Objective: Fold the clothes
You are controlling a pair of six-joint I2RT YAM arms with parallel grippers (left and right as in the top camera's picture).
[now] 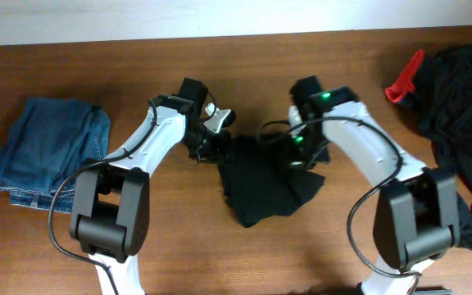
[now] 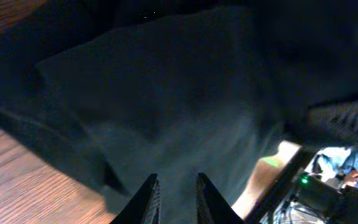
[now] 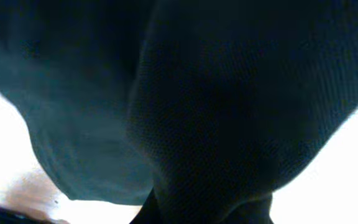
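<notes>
Black garment (image 2: 166,93) cloth fills both wrist views, pressed close to the lenses. From overhead it sits at the middle of the table (image 1: 301,57), its upper edge between the left gripper (image 1: 210,146) and the right gripper (image 1: 303,152). Left jaws stand nearly together, with no cloth held between them. Right jaws are closed on the cloth. More black clothes (image 1: 465,98) lie heaped at the far right corner, beside a red item (image 1: 404,80). Jeans (image 1: 52,152) rest by the left edge.
</notes>
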